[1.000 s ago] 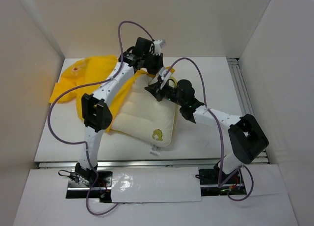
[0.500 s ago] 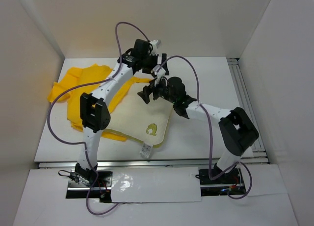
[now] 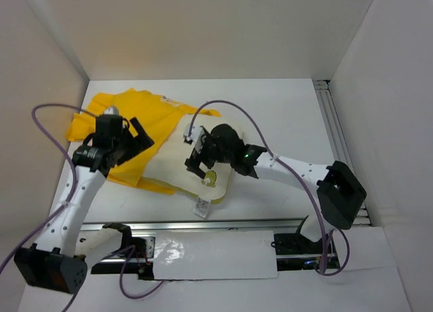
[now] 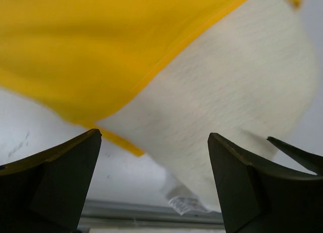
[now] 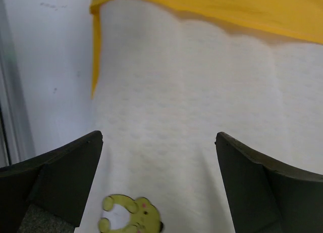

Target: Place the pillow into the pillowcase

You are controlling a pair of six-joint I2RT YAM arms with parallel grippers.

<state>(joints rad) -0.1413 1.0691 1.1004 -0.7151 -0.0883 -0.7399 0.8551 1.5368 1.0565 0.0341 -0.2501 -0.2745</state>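
A: Your pillow (image 3: 170, 171) lies on the white table (image 3: 284, 116), partly inside the yellow pillowcase (image 3: 162, 116). The near end sticks out, showing the yellow emblem (image 3: 210, 179) and the white tag (image 3: 201, 206).
B: And my arms?
A: Your left gripper (image 3: 140, 135) hangs over the pillowcase, jaws spread. Your right gripper (image 3: 195, 162) sits over the bare pillow just beside the emblem, jaws also apart, holding nothing.
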